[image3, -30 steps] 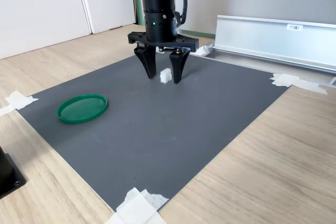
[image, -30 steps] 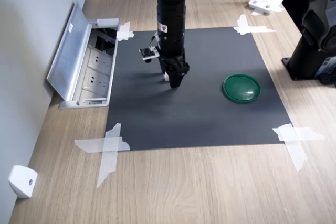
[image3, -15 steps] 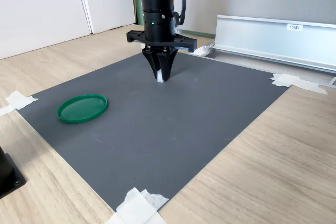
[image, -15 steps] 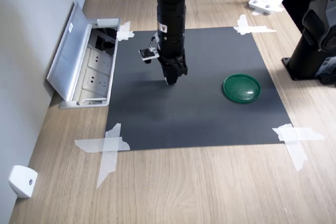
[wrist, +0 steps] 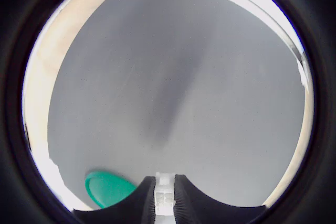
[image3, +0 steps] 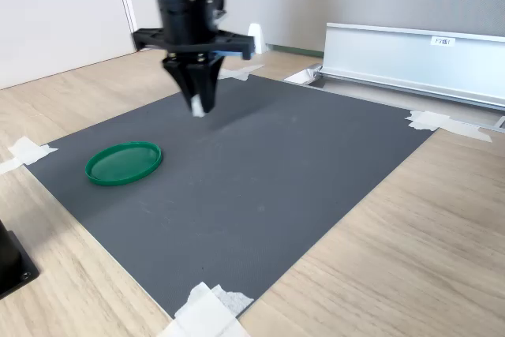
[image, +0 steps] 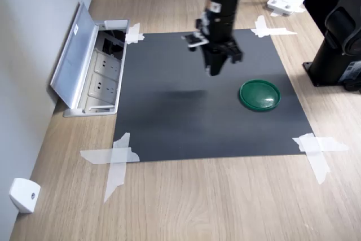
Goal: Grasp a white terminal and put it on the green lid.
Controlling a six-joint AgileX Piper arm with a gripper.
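My gripper (image: 216, 70) hangs above the dark mat, shut on the tiny white terminal (image3: 197, 109), which peeks out between the fingertips in the second exterior view. The wrist view shows the terminal (wrist: 165, 196) clamped between both black fingers (wrist: 144, 199). In the first exterior view the fingers hide the terminal. The round green lid (image: 259, 94) lies flat on the mat to the first exterior view's right of the gripper, and nothing rests on it. It also shows as the green lid (image3: 124, 162) in the second exterior view and the green lid (wrist: 107, 190) in the wrist view, apart from the fingertips.
The black mat (image: 186, 128) is taped to a wooden table with white tape (image: 115, 159) at its corners. An open metal socket box (image: 93, 74) stands at the first exterior view's left. A black stand base (image: 335, 55) is at the right, a white wedge (image: 22, 195) near the front left.
The gripper closed on the terminal, lifted it off the mat and carried it toward the green lid, rightward in the first exterior view.
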